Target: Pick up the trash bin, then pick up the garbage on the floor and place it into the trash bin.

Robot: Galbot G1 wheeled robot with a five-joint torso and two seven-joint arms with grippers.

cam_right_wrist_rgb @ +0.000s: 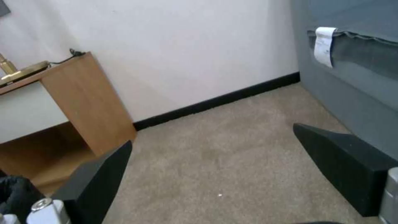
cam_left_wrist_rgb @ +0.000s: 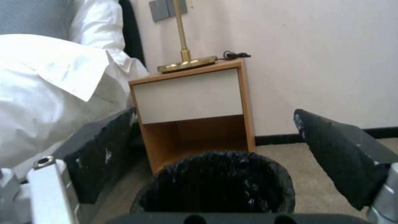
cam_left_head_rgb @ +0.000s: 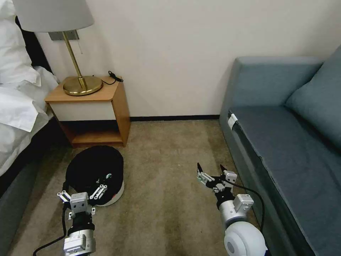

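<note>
At lower left of the head view the left gripper (cam_left_head_rgb: 82,192), fingers spread wide, hangs over the near rim of the trash bin (cam_left_head_rgb: 93,170), whose base it partly hides, while the right gripper (cam_left_head_rgb: 212,171), also spread and empty, hovers over bare carpet (cam_left_head_rgb: 167,199) at lower centre-right.

Left claw (cam_left_head_rgb: 82,193) at trash bin (cam_left_head_rgb: 95,170)

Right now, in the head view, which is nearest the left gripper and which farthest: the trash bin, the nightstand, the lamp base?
1. Trash bin, directly ahead of the left gripper.
2. Nightstand, behind the bin.
3. Lamp base, on the nightstand's top, by the wall.
</note>
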